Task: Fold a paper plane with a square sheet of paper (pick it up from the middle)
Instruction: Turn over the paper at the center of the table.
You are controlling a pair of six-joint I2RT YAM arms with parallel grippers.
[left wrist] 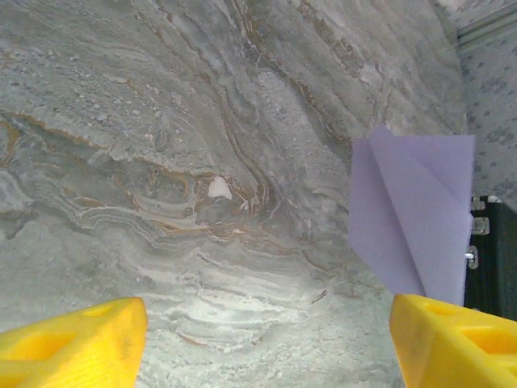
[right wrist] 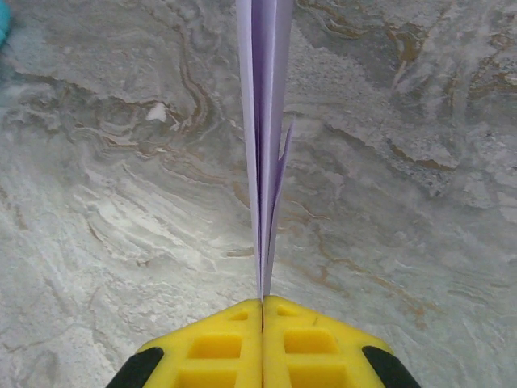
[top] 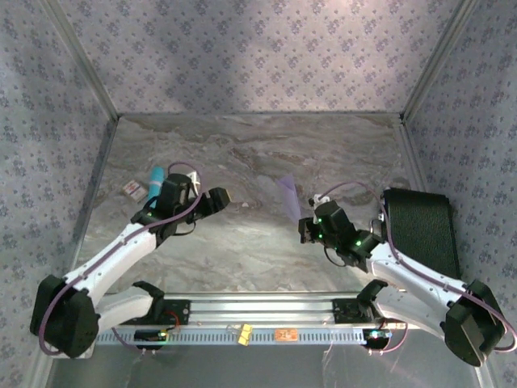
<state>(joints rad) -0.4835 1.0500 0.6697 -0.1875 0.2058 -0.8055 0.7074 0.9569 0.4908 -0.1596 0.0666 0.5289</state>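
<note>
The lavender square sheet of paper is folded into a slim pointed paper plane (top: 288,194). It stands on edge above the marble table, held at its near end by my right gripper (top: 305,230). In the right wrist view the yellow jaws (right wrist: 262,303) are pressed together on the folded layers (right wrist: 262,121). My left gripper (top: 222,198) hovers to the left of the plane, apart from it. Its yellow fingers (left wrist: 81,339) are spread wide over bare marble with nothing between them. The plane (left wrist: 412,218) shows at the right of that view with its diagonal creases.
A teal object (top: 156,175) and a small card (top: 133,190) lie at the table's left, behind the left arm. A black ribbed mat (top: 420,230) lies along the right side. Patterned walls close the table on three sides, and the arms' rail (top: 258,311) runs along the near edge.
</note>
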